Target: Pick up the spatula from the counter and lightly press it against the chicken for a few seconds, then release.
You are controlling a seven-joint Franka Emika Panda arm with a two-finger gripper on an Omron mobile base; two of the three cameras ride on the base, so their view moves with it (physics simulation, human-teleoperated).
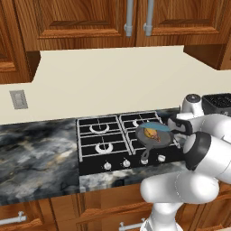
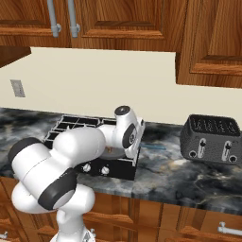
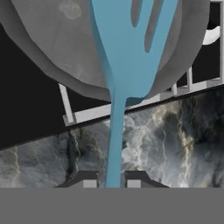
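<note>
My gripper [image 3: 112, 183] is shut on the thin handle of the blue slotted spatula [image 3: 127, 48]. The spatula's blade reaches out over the grey pan [image 3: 48, 52] and hides much of its inside. In the left base view the pan [image 1: 168, 139] sits on the stove's front right burner with the orange-brown chicken [image 1: 152, 134] in it. There the spatula's blue blade [image 1: 157, 126] lies at the chicken's far right edge, and the gripper [image 1: 175, 125] is just right of the pan. Whether the blade touches the chicken I cannot tell.
The black gas stove [image 1: 101, 140] is set in a dark marble counter [image 1: 36, 153]; its knobs [image 1: 107, 166] line the front edge. The pan's handle [image 1: 145, 156] points toward the front. A black toaster [image 2: 211, 139] stands on the counter to the right. Wooden cabinets [image 2: 123, 19] hang above.
</note>
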